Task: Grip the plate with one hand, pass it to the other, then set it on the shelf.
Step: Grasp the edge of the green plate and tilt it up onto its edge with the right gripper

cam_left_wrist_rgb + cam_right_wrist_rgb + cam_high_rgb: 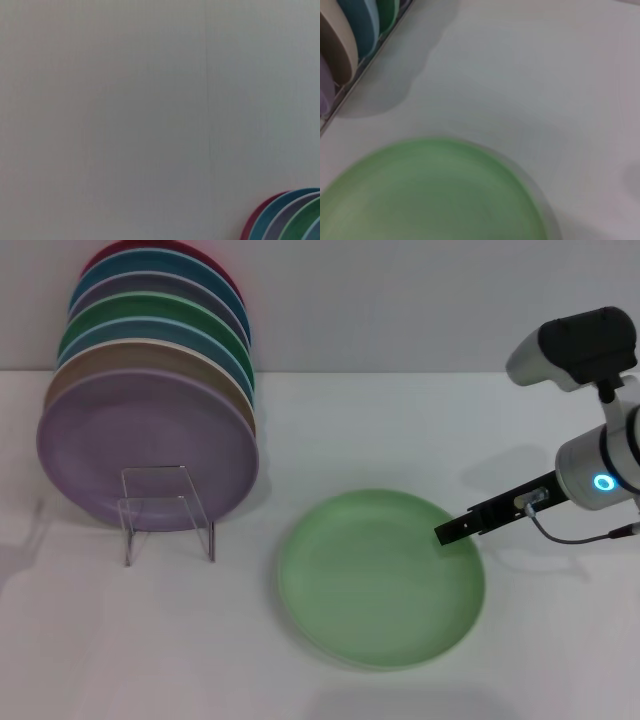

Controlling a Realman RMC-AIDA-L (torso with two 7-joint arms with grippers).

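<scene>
The pale mint-green plate (pixel 380 578) lies flat on the white table, right of centre in the head view. It also fills the lower part of the right wrist view (pixel 430 195). My right gripper (pixel 447 532), black with a blue glowing ring on its wrist, reaches in from the right, and its tip is at the plate's far right rim. The metal wire shelf (pixel 166 512) stands at the left with its front loops bare. My left gripper is out of view.
Several coloured plates stand upright in a row on the shelf, a lilac-purple one (pixel 148 450) at the front. Their tops show in the left wrist view (pixel 290 217), and their edges in the right wrist view (pixel 350 45). A plain wall stands behind the table.
</scene>
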